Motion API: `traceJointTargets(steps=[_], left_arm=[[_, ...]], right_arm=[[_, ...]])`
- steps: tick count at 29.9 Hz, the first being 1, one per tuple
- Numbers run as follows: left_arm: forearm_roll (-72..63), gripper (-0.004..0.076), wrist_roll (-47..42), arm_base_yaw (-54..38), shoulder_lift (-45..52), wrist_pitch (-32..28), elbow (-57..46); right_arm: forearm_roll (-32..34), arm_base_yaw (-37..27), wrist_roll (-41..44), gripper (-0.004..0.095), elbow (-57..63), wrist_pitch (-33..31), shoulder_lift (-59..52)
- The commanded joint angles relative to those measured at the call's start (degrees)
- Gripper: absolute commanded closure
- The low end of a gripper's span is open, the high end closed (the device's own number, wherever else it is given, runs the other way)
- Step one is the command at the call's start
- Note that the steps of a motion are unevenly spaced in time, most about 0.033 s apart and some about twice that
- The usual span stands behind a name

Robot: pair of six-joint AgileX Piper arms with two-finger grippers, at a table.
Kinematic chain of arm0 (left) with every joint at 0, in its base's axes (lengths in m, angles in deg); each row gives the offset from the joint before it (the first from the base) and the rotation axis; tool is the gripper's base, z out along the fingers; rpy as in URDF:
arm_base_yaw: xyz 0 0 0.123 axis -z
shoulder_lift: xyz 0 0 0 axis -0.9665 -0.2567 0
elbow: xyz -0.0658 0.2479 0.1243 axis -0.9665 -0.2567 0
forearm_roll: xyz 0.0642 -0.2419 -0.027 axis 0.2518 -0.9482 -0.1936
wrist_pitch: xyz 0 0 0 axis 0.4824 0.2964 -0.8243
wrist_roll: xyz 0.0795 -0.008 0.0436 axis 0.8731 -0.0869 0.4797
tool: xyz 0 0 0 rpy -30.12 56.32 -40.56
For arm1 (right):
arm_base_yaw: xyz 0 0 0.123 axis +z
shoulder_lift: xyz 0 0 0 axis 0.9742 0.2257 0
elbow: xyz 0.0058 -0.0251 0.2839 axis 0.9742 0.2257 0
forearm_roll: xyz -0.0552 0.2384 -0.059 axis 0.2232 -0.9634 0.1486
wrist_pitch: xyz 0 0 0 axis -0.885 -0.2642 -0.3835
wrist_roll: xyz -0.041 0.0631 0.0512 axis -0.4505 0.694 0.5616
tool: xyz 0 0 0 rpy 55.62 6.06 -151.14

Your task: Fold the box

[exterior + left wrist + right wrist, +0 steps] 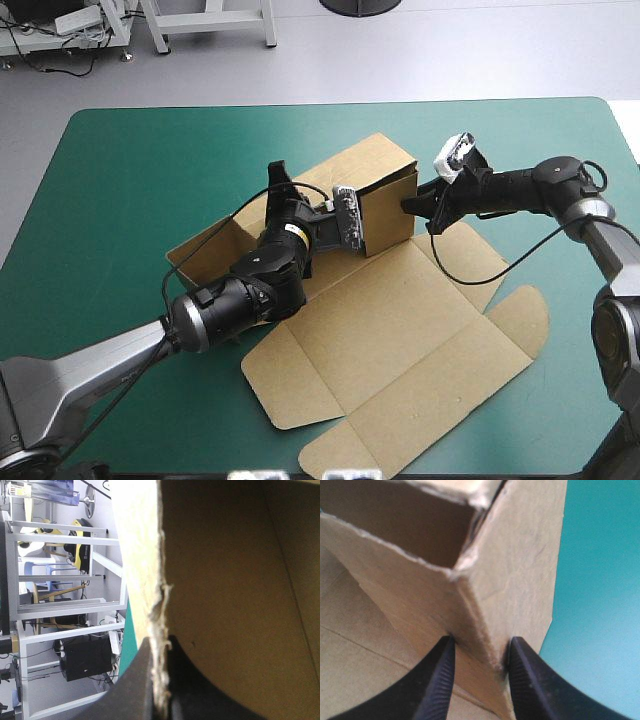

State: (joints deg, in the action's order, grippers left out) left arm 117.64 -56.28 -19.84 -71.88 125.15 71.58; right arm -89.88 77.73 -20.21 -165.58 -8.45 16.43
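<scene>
1. One box [400, 330]: a single sheet of brown board, part of it standing as walls and part lying flat toward the table's near edge.
2. One table [120, 180], with one teal-green cover over it.
3. Two arms, the left arm [235, 300] and the right arm [530, 185].
4. Two grippers, the left gripper [159, 646] and the right gripper [480, 647], both on the box.
5. Four black fingers [436, 682], two to each gripper. The left pair pinches one wall edge. The right pair sits either side of one box corner.
</scene>
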Motion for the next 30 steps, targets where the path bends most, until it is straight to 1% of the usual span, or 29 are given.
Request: traceJointTargets(steps=[1, 3, 7, 10, 12, 14, 16, 18, 25, 28, 30], left_arm=[[-0.1, 0.0729, -0.3, 0.9, 1.9, -4.7, 1.1], [-0.1, 0.0729, -0.3, 0.9, 1.9, -4.7, 1.1], [-0.3, 0.0729, -0.3, 0.9, 1.9, -4.7, 1.1], [-0.3, 0.0729, -0.5, 0.9, 1.9, -4.7, 1.1], [-0.7, 0.0729, -0.4, 0.9, 1.9, -5.0, 1.1], [-1.4, 0.0729, -0.1, 0.9, 1.9, -5.0, 1.1], [-1.7, 0.0729, -0.1, 0.9, 1.9, -5.0, 1.1], [-1.7, 0.0729, -0.2, 0.9, 1.9, -5.0, 1.1], [-1.7, 0.0729, -0.2, 0.9, 1.9, -4.9, 1.1], [-1.9, 0.0719, -0.2, 0.9, 1.9, -4.8, 1.1], [-1.9, 0.0694, -0.2, 0.9, 1.9, -4.8, 1.1]], right_arm=[[-10.1, 0.0, -3.4, 0.0575, -1.4, 0.4, -2.7], [-11.2, 0.0, -3.4, 0.0576, -1.4, -0.5, -2.7], [-11.4, 0.0, -3.4, 0.0577, -1.4, -1.2, -2.7], [-11.4, 0.0, -3.4, 0.0577, -1.4, -0.6, -2.7], [-11.4, 0.0, -3.3, 0.0598, -1.4, 0.6, -2.7], [-11.8, 0.0, -2.7, 0.0660, -1.4, 1.1, -2.7], [-12.6, 0.0, -2.7, 0.0778, -1.4, 1.1, -2.7], [-13.8, 0.0, -2.7, 0.0917, -1.4, 1.1, -2.7], [-18.8, 0.0, -2.6, 0.0932, -1.4, 1.0, -2.7], [-19.4, 0.0, -1.7, 0.0931, -1.4, 0.9, -2.7], [-18.8, 0.0, -0.4, 0.0931, -1.4, 1.0, -2.7]])
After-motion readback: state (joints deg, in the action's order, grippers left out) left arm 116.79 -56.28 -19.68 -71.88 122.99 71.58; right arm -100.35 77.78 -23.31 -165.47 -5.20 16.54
